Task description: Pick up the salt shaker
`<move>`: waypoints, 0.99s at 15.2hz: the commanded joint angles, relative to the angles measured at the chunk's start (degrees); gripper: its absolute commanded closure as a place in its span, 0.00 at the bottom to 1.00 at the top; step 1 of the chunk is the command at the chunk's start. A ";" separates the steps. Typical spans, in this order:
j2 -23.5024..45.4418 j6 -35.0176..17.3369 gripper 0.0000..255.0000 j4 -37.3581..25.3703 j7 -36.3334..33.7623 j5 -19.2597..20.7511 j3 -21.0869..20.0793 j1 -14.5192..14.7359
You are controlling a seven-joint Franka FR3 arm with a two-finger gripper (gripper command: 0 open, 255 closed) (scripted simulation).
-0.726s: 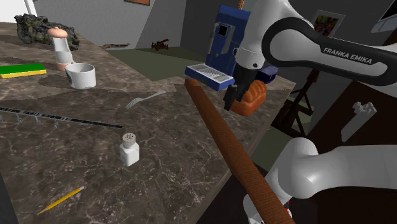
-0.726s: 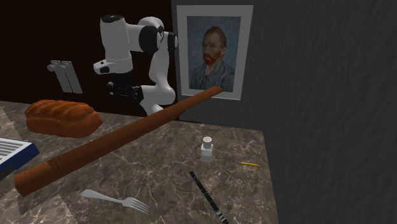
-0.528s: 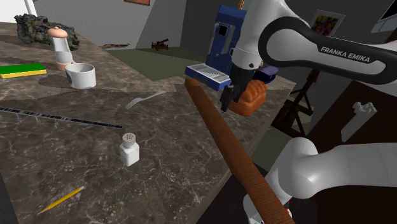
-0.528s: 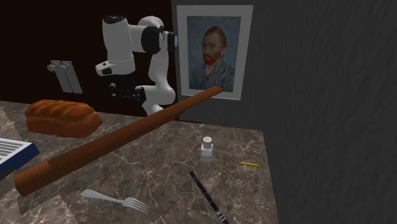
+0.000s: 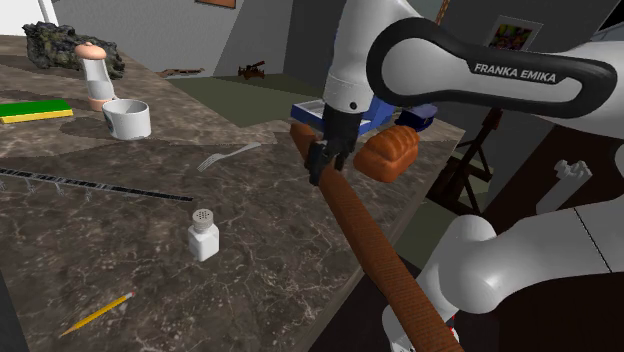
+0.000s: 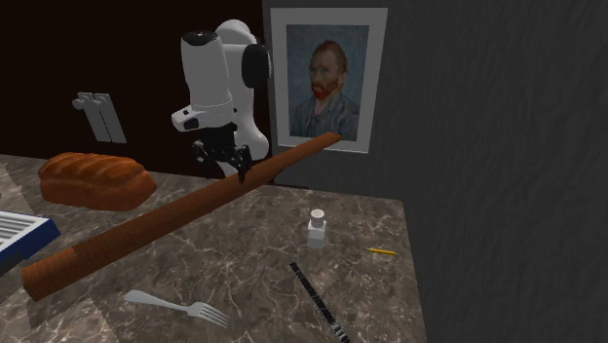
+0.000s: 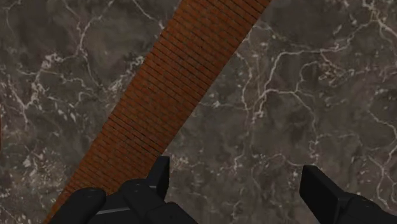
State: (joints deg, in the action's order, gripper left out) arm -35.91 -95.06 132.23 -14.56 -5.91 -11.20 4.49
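End effector (image 5: 324, 165), fingers set wide and empty, is poised over the brick-patterned beam (image 5: 352, 225); salt shaker (image 5: 203, 232) is stood upright, well apart, ringed by open tabletop (image 5: 270, 215).

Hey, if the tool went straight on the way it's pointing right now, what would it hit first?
Probably the brick-patterned beam: it runs under one finger of the open tool. The gap itself faces the marble countertop. Depth is unclear.
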 commanded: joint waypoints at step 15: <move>27.01 -5.92 0.00 -22.07 -17.93 -4.32 -13.50 3.72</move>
State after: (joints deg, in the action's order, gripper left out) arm -10.71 -100.64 111.72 -31.40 -10.36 -24.03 7.99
